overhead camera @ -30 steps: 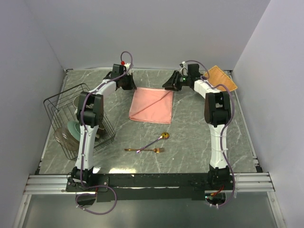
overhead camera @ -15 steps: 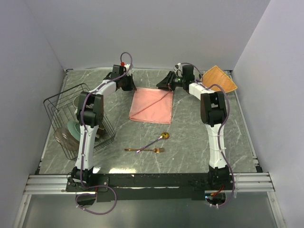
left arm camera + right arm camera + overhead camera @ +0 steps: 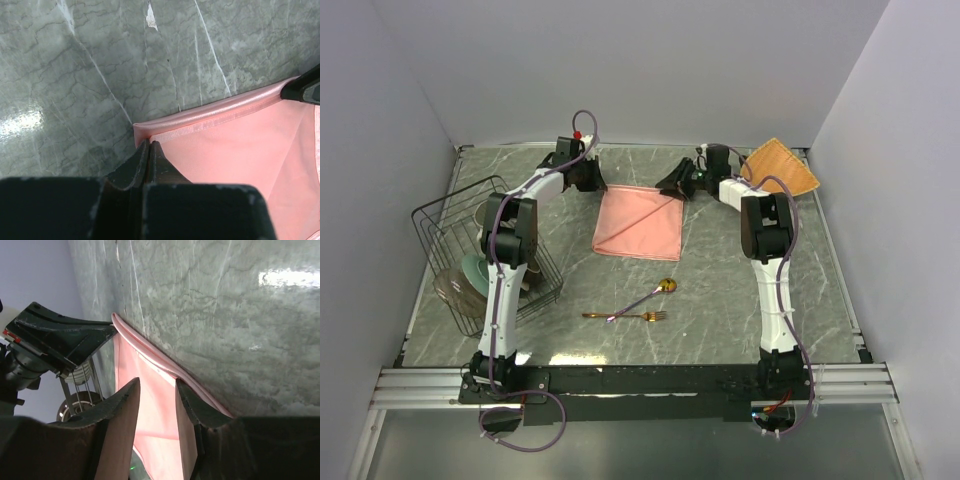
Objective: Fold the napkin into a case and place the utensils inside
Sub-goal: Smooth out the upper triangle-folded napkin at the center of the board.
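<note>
The salmon-pink napkin [image 3: 640, 222] lies flat at the middle back of the table, a diagonal fold line across it. My left gripper [image 3: 594, 183] is at its far left corner; in the left wrist view the jaws [image 3: 148, 144] are shut on the napkin [image 3: 235, 145] corner. My right gripper [image 3: 677, 186] is at the far right corner. In the right wrist view it [image 3: 157, 387] stands open over the napkin [image 3: 155, 415] edge, with cloth showing between the fingers. The gold spoon [image 3: 655, 292] and fork [image 3: 625, 317] lie crossed on the table, nearer than the napkin.
A black wire rack [image 3: 470, 250] with crockery stands at the left. An orange-tan woven mat [image 3: 782, 165] lies at the back right corner. The back wall is close behind both grippers.
My right wrist moved a little left along the napkin's far edge. The left gripper and the napkin have not moved.
</note>
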Robot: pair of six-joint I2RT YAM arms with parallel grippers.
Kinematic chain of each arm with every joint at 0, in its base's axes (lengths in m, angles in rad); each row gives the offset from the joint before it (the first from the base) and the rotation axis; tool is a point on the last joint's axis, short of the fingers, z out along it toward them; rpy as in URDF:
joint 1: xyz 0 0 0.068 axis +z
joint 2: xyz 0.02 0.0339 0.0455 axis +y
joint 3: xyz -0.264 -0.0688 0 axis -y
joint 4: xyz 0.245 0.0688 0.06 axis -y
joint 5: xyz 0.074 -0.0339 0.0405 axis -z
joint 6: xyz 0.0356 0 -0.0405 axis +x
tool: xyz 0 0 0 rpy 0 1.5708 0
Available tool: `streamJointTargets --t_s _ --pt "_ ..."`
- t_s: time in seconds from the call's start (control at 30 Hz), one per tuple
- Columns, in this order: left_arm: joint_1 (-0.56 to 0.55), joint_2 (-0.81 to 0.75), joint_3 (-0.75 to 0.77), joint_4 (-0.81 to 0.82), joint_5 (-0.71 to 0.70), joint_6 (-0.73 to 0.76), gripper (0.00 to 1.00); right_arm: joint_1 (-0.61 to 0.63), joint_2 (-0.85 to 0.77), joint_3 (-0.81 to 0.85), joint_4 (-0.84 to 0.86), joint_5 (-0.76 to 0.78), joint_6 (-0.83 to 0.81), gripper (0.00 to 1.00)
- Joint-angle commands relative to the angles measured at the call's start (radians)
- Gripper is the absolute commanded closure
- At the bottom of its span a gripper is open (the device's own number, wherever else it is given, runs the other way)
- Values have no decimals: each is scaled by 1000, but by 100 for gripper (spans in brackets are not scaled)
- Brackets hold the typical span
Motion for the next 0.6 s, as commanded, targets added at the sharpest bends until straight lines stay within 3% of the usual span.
streamJointTargets --t_s 0.0,0.27,0.57 --pt "12 -21 -2 -2 7 -15 99 -3 -37 25 36 -28 -2 55" --pt "12 -15 -9 4 13 -26 99 109 -211 -128 186 -121 58 50" --pt "12 -14 -12 4 19 -32 99 155 -157 -187 188 -97 67 53"
